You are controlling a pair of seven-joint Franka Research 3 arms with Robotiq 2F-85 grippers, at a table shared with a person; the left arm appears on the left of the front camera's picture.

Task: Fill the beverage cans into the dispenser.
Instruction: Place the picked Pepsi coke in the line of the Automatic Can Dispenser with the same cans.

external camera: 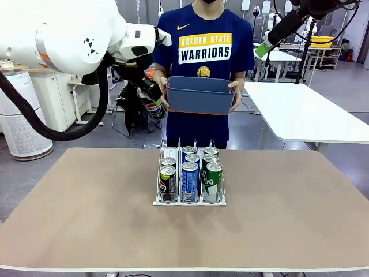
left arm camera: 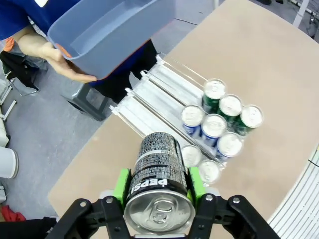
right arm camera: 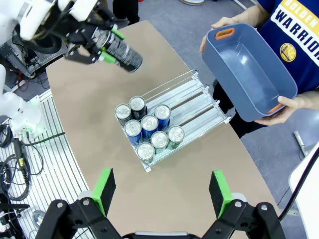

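At the bottom of the left wrist frame the left claw [left arm camera: 158, 191] pinches a black Pepsi can [left arm camera: 158, 169] between its green pads, held in the air. Lower in the right wrist frame the right claw [right arm camera: 162, 191] is spread wide, holding nothing. Mid-frame on the table [external camera: 75, 219], the dispenser [external camera: 189, 173] carries eight cans [external camera: 189, 179]. Beyond, a person holds a blue bin [external camera: 200, 94].
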